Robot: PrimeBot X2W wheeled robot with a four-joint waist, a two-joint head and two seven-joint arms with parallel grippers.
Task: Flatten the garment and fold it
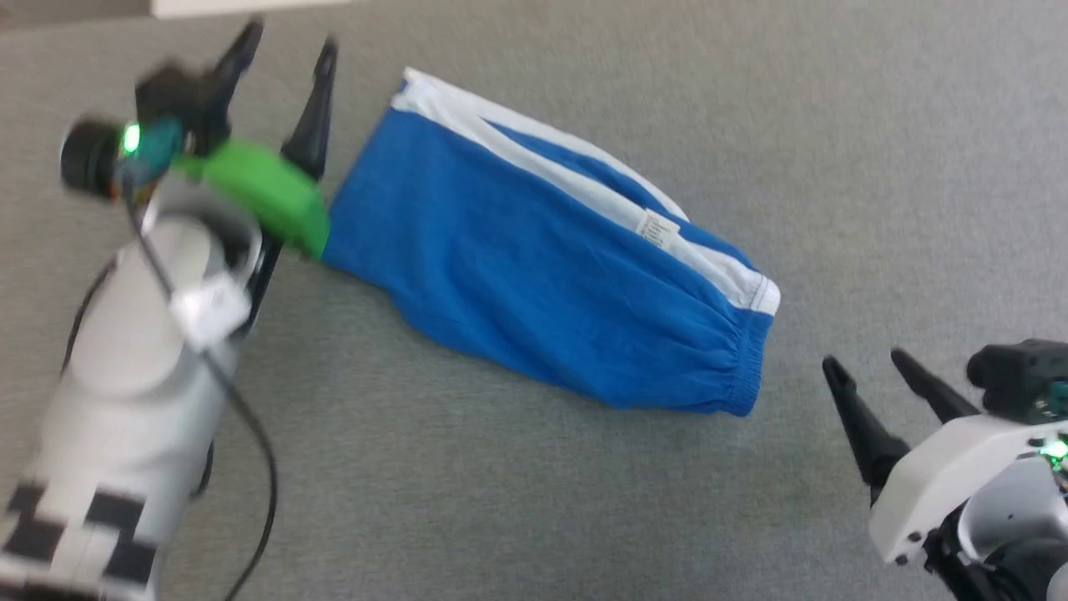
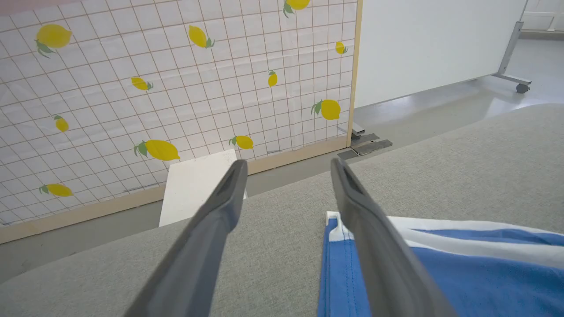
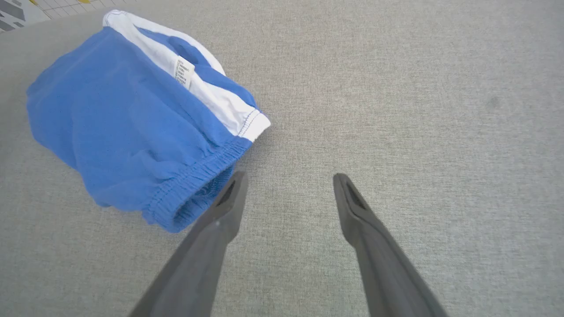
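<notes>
Toward the far left of the grey cloth table [image 1: 876,125]: left gripper [image 1: 288,40], jaws spread wide, nothing held, just beside the white-trimmed hem corner. Toward the near right edge: right gripper [image 1: 865,361], also wide and empty, near the elastic waistband. Between them, mid-table on a diagonal: garment [image 1: 534,275], doubled over, slightly rumpled. Likely light, soft and limp, so best pinched at the hem and waistband corners.

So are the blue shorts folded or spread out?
Folded in half, it seems: the shorts lie flat as one leg's width, waistband at one end, blue hem at the other.
</notes>
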